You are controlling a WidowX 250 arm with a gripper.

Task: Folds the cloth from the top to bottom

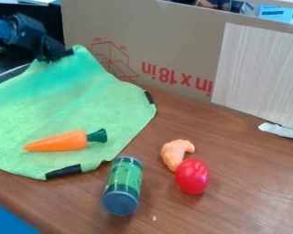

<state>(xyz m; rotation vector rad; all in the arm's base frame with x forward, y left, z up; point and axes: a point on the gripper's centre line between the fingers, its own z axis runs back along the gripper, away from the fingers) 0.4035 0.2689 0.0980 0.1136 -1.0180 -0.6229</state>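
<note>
Can (122, 183): seen near six o'clock.
Carrot (57, 141): borne by cloth (82, 105), eight o'clock.
Croissant (173, 154): placed beside red toy (192, 176), five o'clock.
Gripper (63, 53): cloth's raised peak pinched, eleven o'clock.

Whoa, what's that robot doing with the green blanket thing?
The black robot gripper has hold of the green cloth near its top edge and holds that part up in a peak. The cloth isn't folded over yet: the rest is spread out below, with an orange toy carrot lying on it. Beside the cloth on the wooden table are a green can, a toy croissant and a shiny red toy.
</note>
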